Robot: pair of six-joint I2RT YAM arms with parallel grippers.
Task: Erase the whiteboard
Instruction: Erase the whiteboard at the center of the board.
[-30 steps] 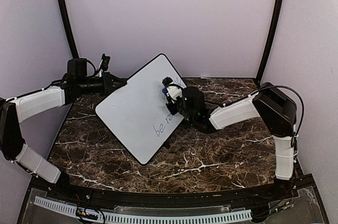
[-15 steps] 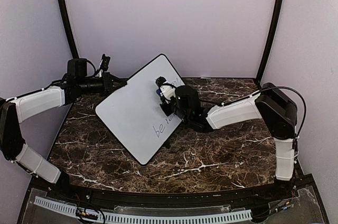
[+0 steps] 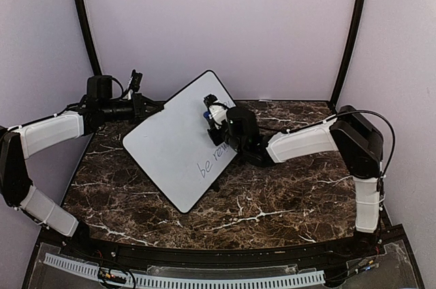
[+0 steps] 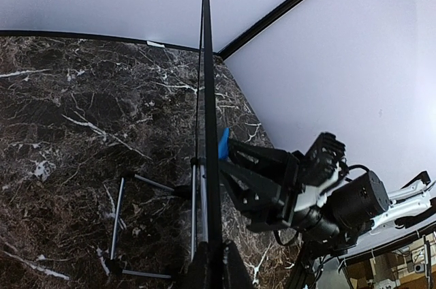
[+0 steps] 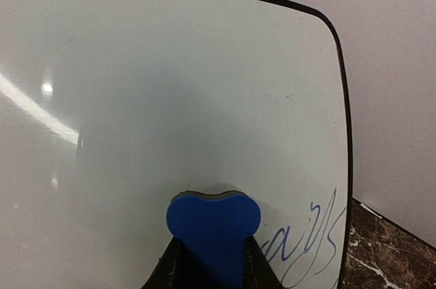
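Clamping whiteboard (image 3: 178,144) at its L edge w/ L claw (image 3: 148,109), jaws pressed together on the rim. Held up on edge, tilted, over back-mid of table (image 3: 272,200), w/ wire stand (image 4: 121,224) on the rear side. Pinching blue eraser (image 5: 213,224) w/ R claw (image 3: 211,116), on the front side. Pressing eraser flat vs. board face, upper-R part, touching. Sitting just L of writing (image 5: 308,233) per R wrist view, near R rim.
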